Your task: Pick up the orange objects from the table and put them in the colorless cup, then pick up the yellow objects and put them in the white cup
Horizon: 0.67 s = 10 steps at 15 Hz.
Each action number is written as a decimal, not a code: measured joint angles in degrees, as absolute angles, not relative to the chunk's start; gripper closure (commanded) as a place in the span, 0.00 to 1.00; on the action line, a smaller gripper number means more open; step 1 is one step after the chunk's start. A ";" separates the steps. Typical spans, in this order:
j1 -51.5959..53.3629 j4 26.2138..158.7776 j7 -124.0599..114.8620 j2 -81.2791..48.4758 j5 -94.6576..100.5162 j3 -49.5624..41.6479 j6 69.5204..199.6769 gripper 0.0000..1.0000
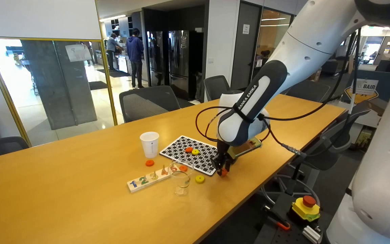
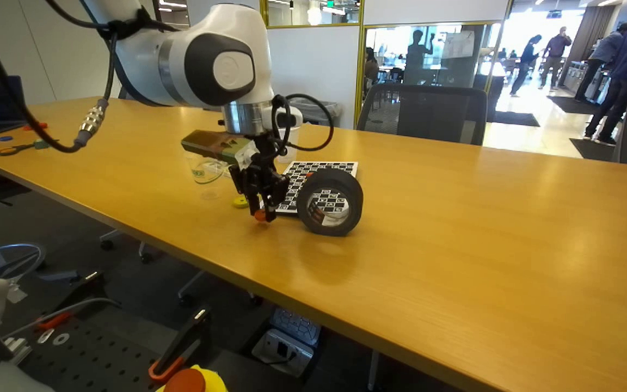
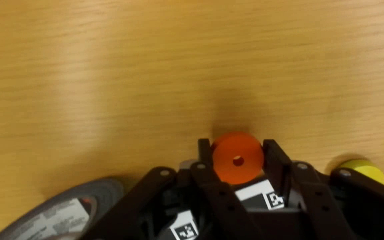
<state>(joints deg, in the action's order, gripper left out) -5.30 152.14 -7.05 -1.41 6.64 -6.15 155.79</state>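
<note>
Wrist view shows me the gripper grasping an orange disc; in an exterior view I see the colorless cup upright, the end of the number strip and another orange disc showing through its wall, a yellow disc near it, and the white cup upright, its inner floor hidden, beside the checkered board

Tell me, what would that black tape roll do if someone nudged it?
The black tape roll would probably roll, since it stands on its round edge. A push on its flat face might topple it, as it looks narrower than tall. Its thick winding suggests it would feel fairly firm.
</note>
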 measured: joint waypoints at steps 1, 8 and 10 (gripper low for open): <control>-4.84 151.67 -7.67 -0.20 8.92 -5.87 154.84 0.77; -1.30 146.86 -4.82 7.05 12.89 -0.31 149.91 0.77; -0.06 145.62 -2.62 7.47 12.85 0.87 149.82 0.77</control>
